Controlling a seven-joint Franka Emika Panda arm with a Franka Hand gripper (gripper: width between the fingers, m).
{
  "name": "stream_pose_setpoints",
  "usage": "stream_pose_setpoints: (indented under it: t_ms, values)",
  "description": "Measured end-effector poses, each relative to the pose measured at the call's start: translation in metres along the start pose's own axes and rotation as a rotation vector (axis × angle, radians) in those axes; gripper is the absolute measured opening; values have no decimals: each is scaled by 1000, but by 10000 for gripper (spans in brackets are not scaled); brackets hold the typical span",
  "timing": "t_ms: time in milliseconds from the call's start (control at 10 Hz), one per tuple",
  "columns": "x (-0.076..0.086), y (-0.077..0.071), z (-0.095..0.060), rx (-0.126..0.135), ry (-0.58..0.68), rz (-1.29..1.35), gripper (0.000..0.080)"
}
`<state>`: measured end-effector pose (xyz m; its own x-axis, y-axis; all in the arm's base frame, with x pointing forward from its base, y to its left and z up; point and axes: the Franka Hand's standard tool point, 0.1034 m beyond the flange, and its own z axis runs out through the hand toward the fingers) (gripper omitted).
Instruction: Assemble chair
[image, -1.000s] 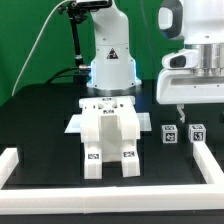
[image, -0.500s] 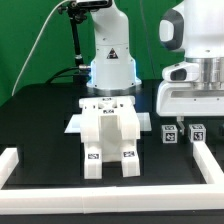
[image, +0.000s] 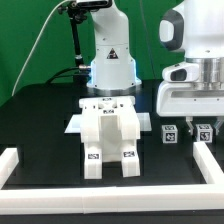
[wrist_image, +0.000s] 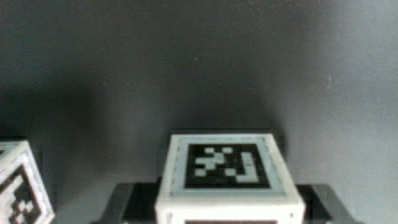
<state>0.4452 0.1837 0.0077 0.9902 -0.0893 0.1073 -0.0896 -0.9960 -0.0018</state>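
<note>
The chair's larger white parts (image: 108, 135), slabs and bars with square tags, lie grouped at the middle of the black table. Two small white tagged cubes stand at the exterior view's right: one (image: 169, 132) free, the other (image: 204, 130) under my gripper (image: 203, 128). My gripper is low over that cube, its fingers down on either side of it. In the wrist view the cube (wrist_image: 224, 170) sits between my two dark fingers (wrist_image: 135, 200), which grip it from both sides. The other cube's edge (wrist_image: 15, 185) shows at the side.
The white rail (image: 20, 165) edges the table at the front and sides. The robot's white base (image: 110, 60) stands behind the parts, with a black cable at the back in the exterior view's left.
My gripper has come down from above the table, ending around the right-hand cube. The chair parts have not moved.
</note>
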Motion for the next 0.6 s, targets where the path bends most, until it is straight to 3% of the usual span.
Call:
stream_pose_setpoints:
  t_ms: [600]
  values:
    - [0, 0, 0, 0, 0, 0, 281]
